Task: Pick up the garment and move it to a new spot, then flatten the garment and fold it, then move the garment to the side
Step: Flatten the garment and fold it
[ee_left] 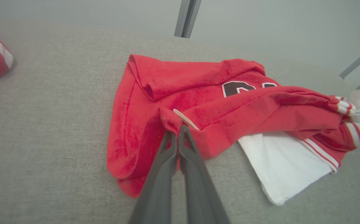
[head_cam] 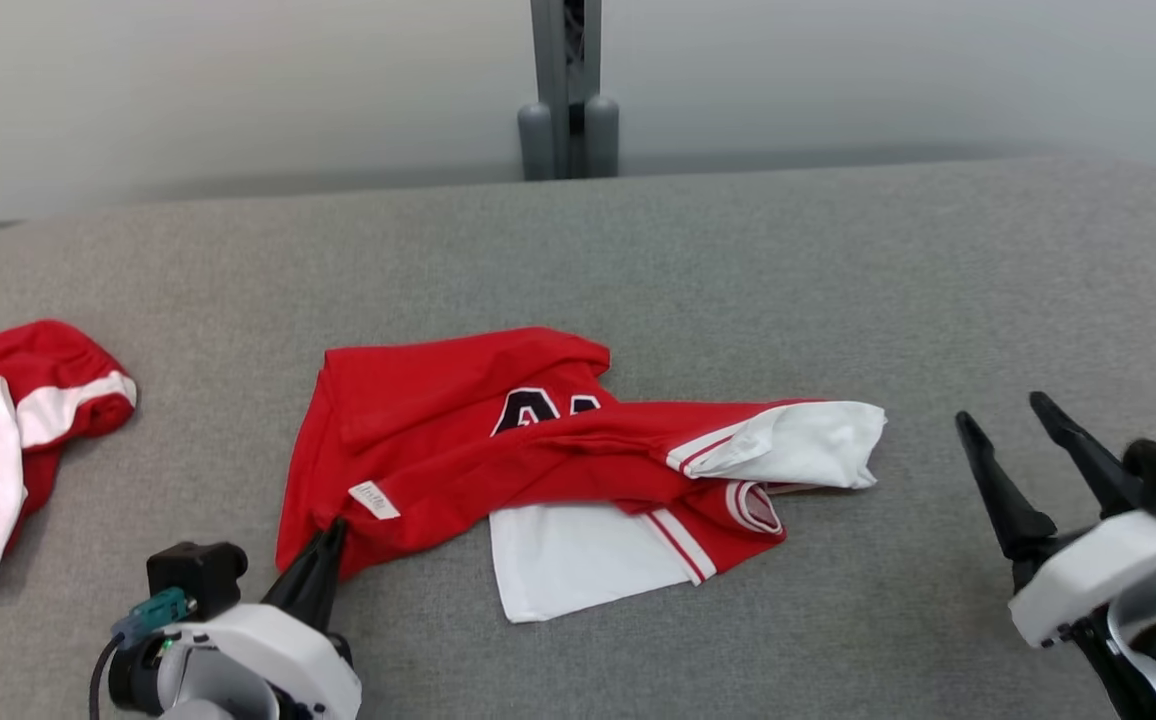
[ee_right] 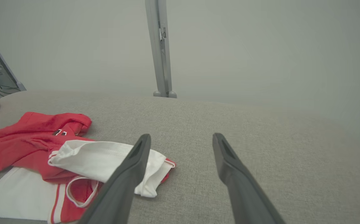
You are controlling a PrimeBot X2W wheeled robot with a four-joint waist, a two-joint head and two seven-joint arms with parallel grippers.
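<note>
- The head view looks forward and down from above the near edge of the grey padded surface (head_cam: 638,250), taking in its full width up to the pale wall and the grey post (head_cam: 568,100).
- The left wrist view sits low and close, facing along the left gripper (ee_left: 178,130) onto the near corner of the garment (ee_left: 198,102).
- The right wrist view faces along the right gripper (ee_right: 181,136) from farther off, at the garment's white-sleeve end.
- All three views share the garment, the post and the second red cloth (head_cam: 8,430).
</note>
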